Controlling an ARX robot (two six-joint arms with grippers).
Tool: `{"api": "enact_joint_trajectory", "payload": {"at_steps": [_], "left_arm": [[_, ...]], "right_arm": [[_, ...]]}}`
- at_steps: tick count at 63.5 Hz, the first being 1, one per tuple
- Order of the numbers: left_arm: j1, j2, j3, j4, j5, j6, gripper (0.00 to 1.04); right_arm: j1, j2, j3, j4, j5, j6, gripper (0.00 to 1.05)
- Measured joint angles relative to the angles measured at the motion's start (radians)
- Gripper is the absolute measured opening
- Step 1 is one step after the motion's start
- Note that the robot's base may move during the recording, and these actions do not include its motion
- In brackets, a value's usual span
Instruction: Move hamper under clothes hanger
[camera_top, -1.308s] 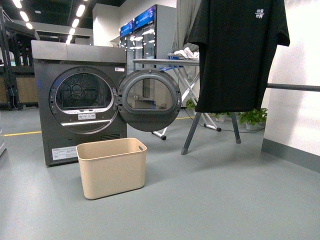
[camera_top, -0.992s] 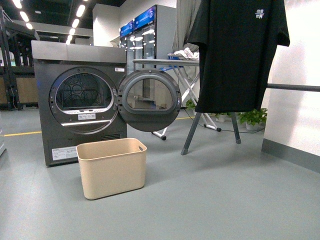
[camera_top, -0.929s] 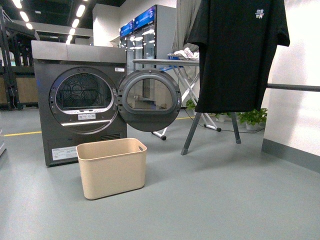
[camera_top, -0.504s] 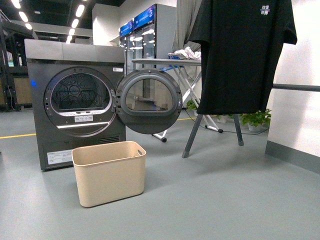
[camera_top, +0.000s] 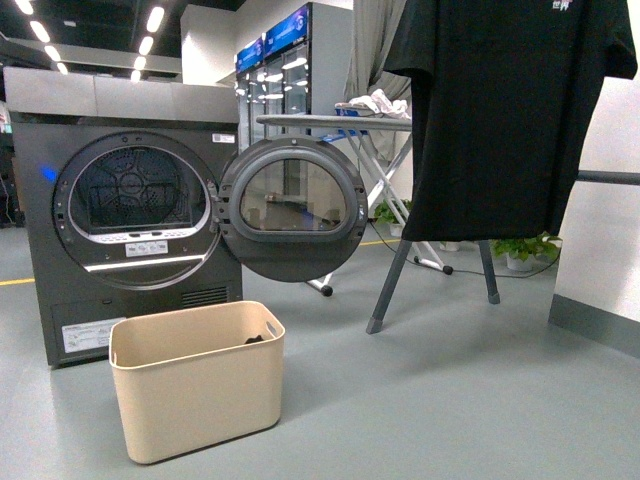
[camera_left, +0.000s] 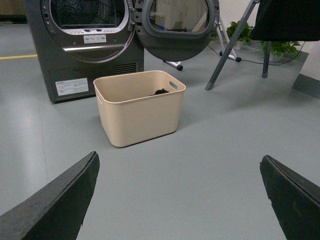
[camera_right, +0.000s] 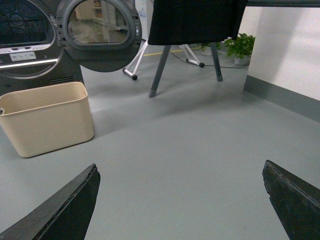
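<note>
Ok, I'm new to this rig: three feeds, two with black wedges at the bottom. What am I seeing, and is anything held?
The wide picture is from a camera on the robot's body, facing forward; neither arm shows there. The other two are from cameras on its wrists. The black wedges are the fingers of the left gripper and the right gripper: both open, only floor between them, so nothing is held. The beige hamper stands on the floor before the grey dryer, whose door hangs open. Inside the hamper lies something small and dark; I cannot tell what. The clothes hanger, carrying a black T-shirt, stands to the right, so the hamper is not under it yet.
</note>
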Motion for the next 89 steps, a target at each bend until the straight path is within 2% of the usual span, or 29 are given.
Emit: {"api": "enact_joint_trajectory", "payload": {"at_steps": [89], "left_arm": [[0.0, -0.001, 0.0, 0.0, 0.0, 0.0, 0.98]], "right_arm": [[0.0, 0.0, 0.0, 0.0, 0.0, 0.0, 0.97]]}}
